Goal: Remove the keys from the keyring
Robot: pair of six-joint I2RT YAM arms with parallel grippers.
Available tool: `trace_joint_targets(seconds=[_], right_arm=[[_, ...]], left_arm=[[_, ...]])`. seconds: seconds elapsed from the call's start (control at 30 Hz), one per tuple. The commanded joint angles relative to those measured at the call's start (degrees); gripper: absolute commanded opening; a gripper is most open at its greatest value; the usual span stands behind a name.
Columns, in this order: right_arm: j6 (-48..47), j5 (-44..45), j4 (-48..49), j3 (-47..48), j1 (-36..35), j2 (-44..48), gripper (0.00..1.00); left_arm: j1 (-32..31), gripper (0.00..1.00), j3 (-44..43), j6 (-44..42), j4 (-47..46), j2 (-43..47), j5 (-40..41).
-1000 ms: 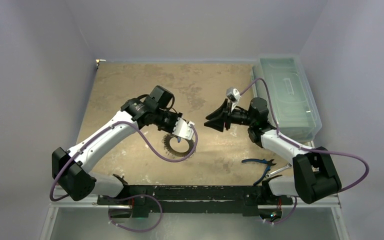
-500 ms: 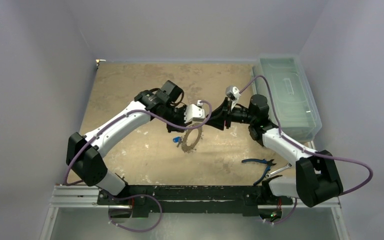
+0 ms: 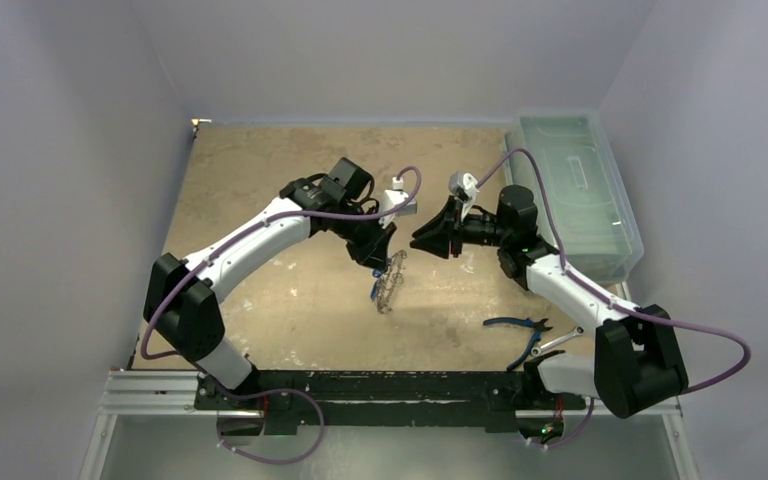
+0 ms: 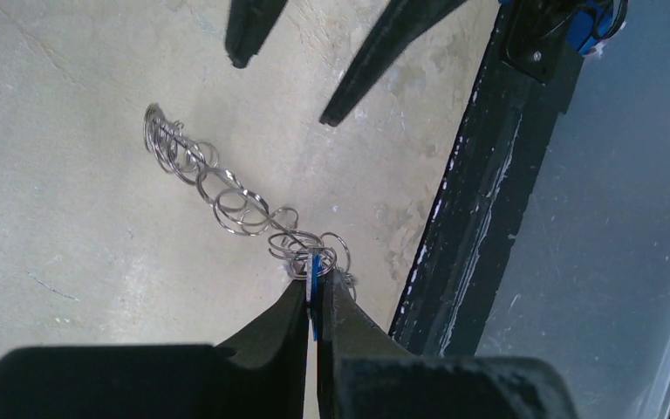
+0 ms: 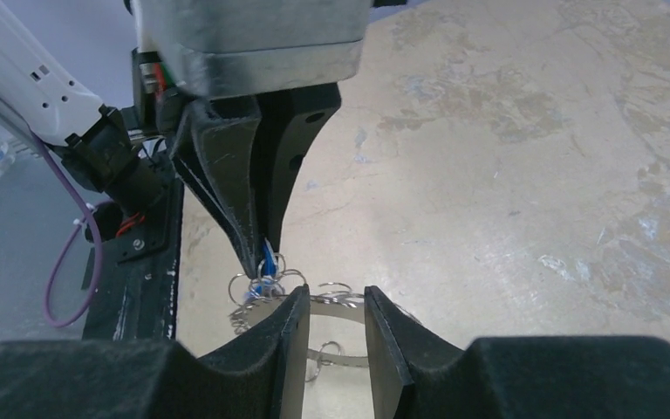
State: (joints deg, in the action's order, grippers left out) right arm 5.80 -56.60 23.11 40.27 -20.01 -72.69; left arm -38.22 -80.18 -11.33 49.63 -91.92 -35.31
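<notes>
The left gripper [image 4: 314, 295] is clenched tight on the blue head of a key [image 4: 312, 266]. The keyring [image 4: 227, 199] hangs edge-on from that pinch over the tan table [image 3: 260, 180], its little loops strung out in a line. Close by and facing it, the right gripper [image 5: 335, 301] has its jaws parted and holds nothing; whether a tip touches the ring I cannot tell. Blue-handled pliers [image 3: 520, 325], a wrench [image 3: 558, 342] and a clear plastic box [image 3: 575, 190] sit on the right.

The thin grey keyring [image 4: 227, 196] stands edge-on, its little loops in a line, 1 key blue-headed.
</notes>
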Motion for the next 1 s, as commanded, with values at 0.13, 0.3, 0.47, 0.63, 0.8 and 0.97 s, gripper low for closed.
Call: trace_joint_targets(seconds=[0.13, 0.3, 0.47, 0.63, 0.8, 0.97], right_arm=[[-1.42, -0.07, -0.01, 0.33, -3.8, 0.68, 0.38], [-10.85, 2.86, -10.54, 4.91, -7.78, -0.32, 0.43], [-19.97, 4.74, -24.31, 11.86, -7.85, -1.48, 0.48], [-18.79, 5.62, -21.99, 9.71, -9.06, -1.48, 0.49], [-16.1, 8.27, -13.47, 6.75, -11.27, -2.2, 0.48], [-14.58, 8.7, -8.13, 4.37, -11.54, -2.66, 0.47]], left_arm=[[2.79, 0.0, 3.02, 10.81, -7.85, 3.75, -1.97], [4.96, 0.0, 4.37, 16.0, -9.86, 4.02, -2.93], [8.52, 0.0, 7.2, 17.99, -12.78, 4.45, -7.21], [9.27, 0.0, 6.92, 16.23, -11.89, 3.98, -8.61], [9.3, 0.0, 6.12, 14.16, -7.86, 2.39, -10.6], [9.06, 0.0, 1.87, 3.43, 2.3, 1.92, -1.13]])
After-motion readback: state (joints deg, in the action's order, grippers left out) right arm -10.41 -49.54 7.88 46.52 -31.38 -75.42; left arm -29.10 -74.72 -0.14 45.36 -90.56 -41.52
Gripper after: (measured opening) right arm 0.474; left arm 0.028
